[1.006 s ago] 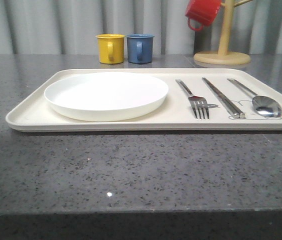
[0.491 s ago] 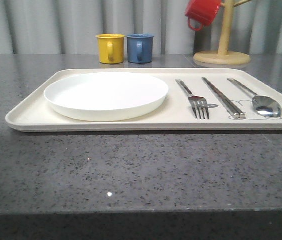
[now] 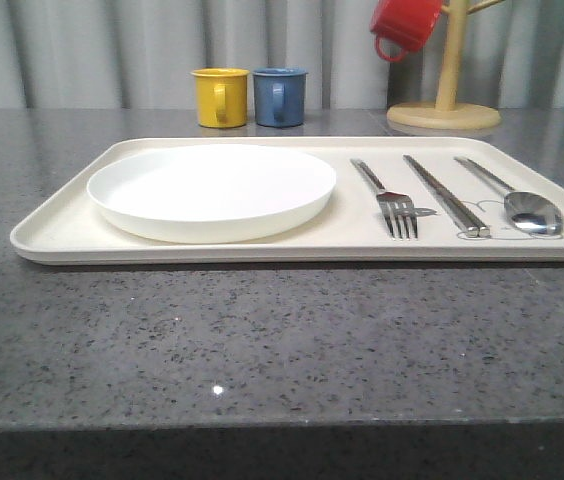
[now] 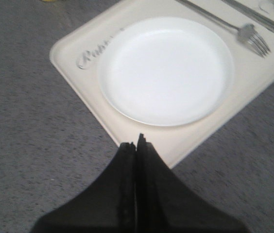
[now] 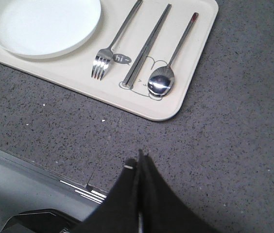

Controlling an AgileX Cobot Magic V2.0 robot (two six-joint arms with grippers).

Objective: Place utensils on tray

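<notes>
The cream tray [image 3: 52, 235] lies across the grey table. On it sit a round white plate [image 3: 212, 190], a silver fork [image 3: 387, 195], a pair of metal chopsticks [image 3: 447, 195] and a long-handled spoon [image 3: 522, 205], side by side. The wrist views show them too: plate [image 4: 166, 68], fork [image 5: 109, 51], chopsticks [image 5: 146, 46], spoon [image 5: 168, 68]. My left gripper [image 4: 136, 143] is shut and empty, hovering above the tray's rim [image 4: 122, 138] beside the plate. My right gripper [image 5: 139, 158] is shut and empty, over bare table short of the tray's corner [image 5: 168, 114].
A yellow mug [image 3: 221, 97] and a blue mug [image 3: 280, 96] stand behind the tray. A wooden mug tree [image 3: 446, 90] with a red mug [image 3: 405, 25] is at the back right. The table's near edge [image 5: 78, 184] runs close to the right gripper.
The tray and plate have shifted very slightly to the left in the front view. The utensils lie as before.
</notes>
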